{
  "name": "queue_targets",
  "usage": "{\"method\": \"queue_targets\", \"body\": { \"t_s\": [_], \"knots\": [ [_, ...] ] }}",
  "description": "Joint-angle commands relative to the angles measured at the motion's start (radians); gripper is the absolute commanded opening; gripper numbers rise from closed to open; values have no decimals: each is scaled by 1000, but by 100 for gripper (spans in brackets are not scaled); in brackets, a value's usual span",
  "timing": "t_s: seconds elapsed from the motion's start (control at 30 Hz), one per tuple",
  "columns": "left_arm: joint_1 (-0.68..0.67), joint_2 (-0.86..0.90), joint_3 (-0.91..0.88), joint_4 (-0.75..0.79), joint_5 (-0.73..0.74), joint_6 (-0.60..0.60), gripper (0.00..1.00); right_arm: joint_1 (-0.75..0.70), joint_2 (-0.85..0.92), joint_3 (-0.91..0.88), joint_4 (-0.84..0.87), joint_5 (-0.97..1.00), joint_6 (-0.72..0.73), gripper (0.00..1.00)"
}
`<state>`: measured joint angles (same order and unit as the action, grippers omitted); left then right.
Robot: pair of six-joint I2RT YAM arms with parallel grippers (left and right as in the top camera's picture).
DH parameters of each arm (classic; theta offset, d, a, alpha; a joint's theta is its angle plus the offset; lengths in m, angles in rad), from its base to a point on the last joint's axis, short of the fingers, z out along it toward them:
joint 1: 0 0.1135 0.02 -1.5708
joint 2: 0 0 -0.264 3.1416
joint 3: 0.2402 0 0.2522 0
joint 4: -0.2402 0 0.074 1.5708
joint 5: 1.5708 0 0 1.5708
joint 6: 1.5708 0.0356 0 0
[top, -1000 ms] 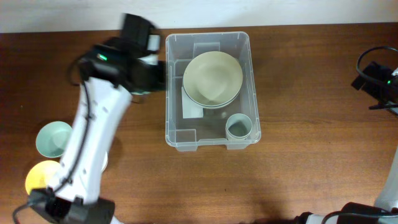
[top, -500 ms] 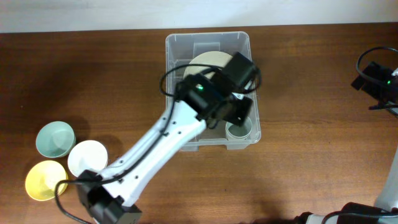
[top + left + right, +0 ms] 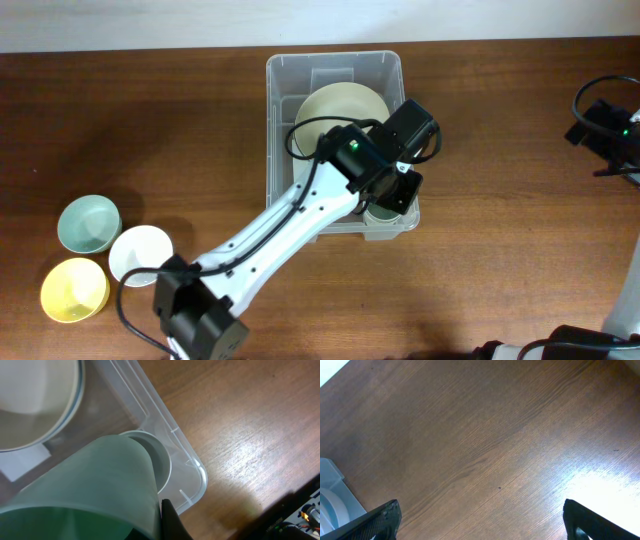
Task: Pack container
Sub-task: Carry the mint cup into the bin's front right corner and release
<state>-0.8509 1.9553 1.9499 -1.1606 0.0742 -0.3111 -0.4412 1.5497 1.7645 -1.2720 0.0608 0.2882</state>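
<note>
Left claw (image 3: 393,190) clamped on a cup (image 3: 85,495), hanging just above second cup (image 3: 157,460) in container's (image 3: 283,215) lower-right corner; right claw (image 3: 482,520) wide open, empty.

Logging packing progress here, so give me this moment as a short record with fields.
container: holds stacked beige bowls and a corner cup
left gripper: shut on held cup, pale green, above the corner cup
right gripper: open, over the table
unpacked: green bowl, white bowl, yellow bowl, on the table
</note>
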Motion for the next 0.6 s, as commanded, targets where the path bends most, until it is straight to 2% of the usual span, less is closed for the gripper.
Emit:
{"method": "queue_targets", "body": {
  "t_s": [0.0,0.1,0.13,0.17,0.23,0.27,0.4,0.57],
  "knots": [
    [-4,34,0,5,50,-9,0,-4,3,8,-1,-5,5,99],
    [-4,40,0,5,50,-9,4,-4,3,8,-1,-5,5,99],
    [-4,40,0,5,50,-9,15,-4,3,8,-1,-5,5,98],
    [-4,40,0,5,50,-9,49,-4,3,8,-1,-5,5,99],
    [-4,40,0,3,50,-9,69,-4,3,8,-1,-5,5,99],
    [0,38,2,-2,49,-9,74,-4,3,8,-1,-5,5,99],
    [40,9,29,-54,-27,-20,80,-4,3,8,-1,-5,5,99],
    [152,-110,56,-182,-290,-84,84,-4,3,8,0,-5,5,99]
  ]
}}
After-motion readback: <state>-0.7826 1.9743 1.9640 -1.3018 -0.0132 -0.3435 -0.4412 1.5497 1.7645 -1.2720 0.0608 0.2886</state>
